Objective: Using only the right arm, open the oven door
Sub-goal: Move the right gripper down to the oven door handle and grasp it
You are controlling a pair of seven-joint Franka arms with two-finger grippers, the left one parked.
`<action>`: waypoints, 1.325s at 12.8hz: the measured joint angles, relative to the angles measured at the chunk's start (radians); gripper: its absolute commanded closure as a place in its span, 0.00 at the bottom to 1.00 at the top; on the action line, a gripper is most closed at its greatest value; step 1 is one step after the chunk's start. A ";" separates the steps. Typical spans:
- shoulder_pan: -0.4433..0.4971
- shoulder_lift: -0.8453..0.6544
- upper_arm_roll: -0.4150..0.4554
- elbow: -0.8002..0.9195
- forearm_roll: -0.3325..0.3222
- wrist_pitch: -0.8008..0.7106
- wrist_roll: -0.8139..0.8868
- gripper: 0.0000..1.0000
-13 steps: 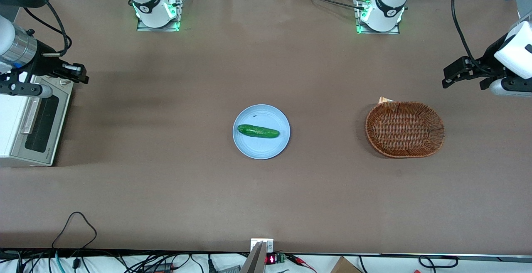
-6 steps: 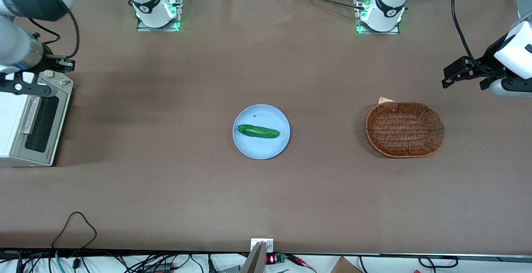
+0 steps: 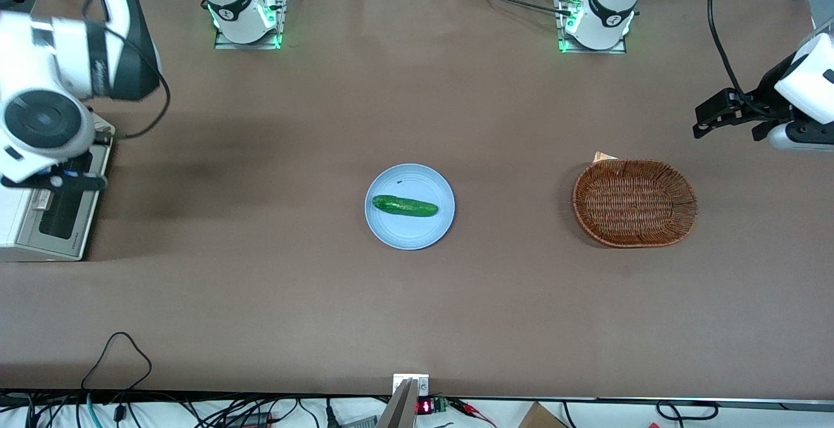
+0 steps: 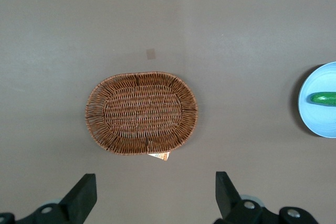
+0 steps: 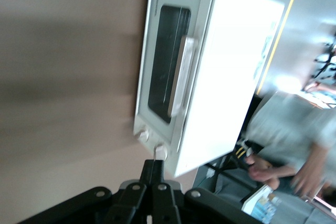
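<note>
The white toaster oven (image 3: 16, 219) stands at the working arm's end of the table. Its oven door (image 3: 62, 203) is closed, with a dark glass window and a silver bar handle (image 3: 40, 203). In the right wrist view the door (image 5: 168, 72) and handle (image 5: 181, 77) show whole. The right arm's wrist (image 3: 39, 122) hangs over the oven's knob end and hides the gripper in the front view. In the right wrist view my gripper (image 5: 154, 163) is shut and empty, its tips close to the two knobs (image 5: 149, 142), apart from the handle.
A blue plate (image 3: 430, 229) with a cucumber (image 3: 404, 206) sits mid-table. A wicker basket (image 3: 634, 202) lies toward the parked arm's end. The arm's black cable (image 3: 146, 83) loops beside the oven. A person (image 5: 294, 145) stands off the table by the oven.
The right arm's wrist has turned and swung nearer to the front camera, over the oven's top. The black gripper that pointed toward mid-table is now hidden under the wrist. The door stays closed.
</note>
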State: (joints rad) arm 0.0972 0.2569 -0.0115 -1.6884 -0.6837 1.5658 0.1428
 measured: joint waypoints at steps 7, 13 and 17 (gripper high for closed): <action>-0.085 0.118 -0.013 -0.052 -0.217 0.242 0.168 0.99; -0.114 0.160 -0.014 -0.117 -0.370 0.266 0.322 0.99; -0.152 0.160 -0.015 -0.141 -0.375 0.304 0.347 0.98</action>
State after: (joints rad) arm -0.0549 0.4172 -0.0264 -1.8295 -1.0583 1.8694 0.4897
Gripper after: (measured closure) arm 0.982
